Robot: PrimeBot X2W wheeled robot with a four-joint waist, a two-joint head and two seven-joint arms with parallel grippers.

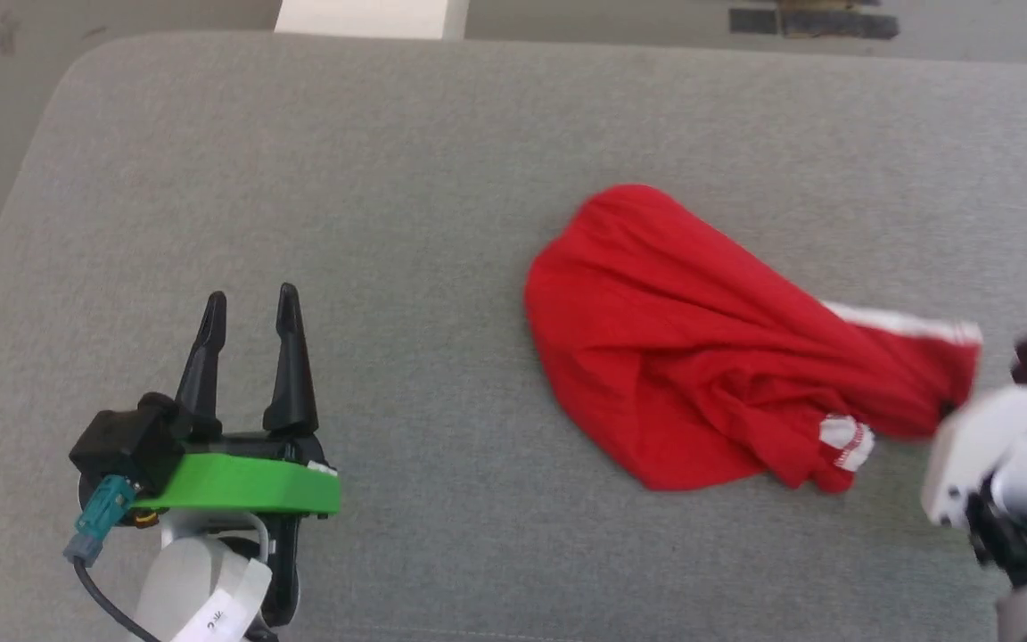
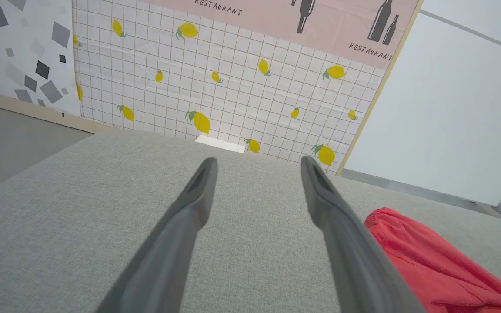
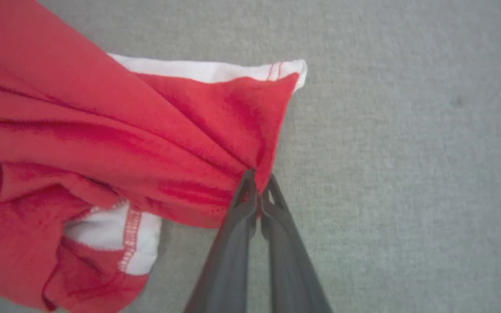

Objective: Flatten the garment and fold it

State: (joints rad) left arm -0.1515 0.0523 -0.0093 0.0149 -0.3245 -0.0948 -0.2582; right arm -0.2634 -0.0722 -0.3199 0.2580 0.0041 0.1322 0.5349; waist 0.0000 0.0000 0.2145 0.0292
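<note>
The garment (image 1: pixel 701 348) lies crumpled on the grey cushion, right of centre in the head view, bright red with a white stripe and white trim. In the right wrist view my right gripper (image 3: pixel 258 178) is shut on the red cloth at the edge of the garment (image 3: pixel 146 143), which bunches into folds at the pinch. In the head view that arm's pale wrist sits at the garment's right end, its fingers hidden. My left gripper (image 1: pixel 250 303) stands open and empty at the lower left, well apart from the cloth. The left wrist view shows its spread fingertips (image 2: pixel 209 167) with the garment (image 2: pixel 433 261) to their right.
The grey fabric cushion (image 1: pixel 389 178) spreads wide, with its rounded corner at the top left and floor beyond. A wall panel with lemon print (image 2: pixel 233 87) stands past the cushion's far edge in the left wrist view.
</note>
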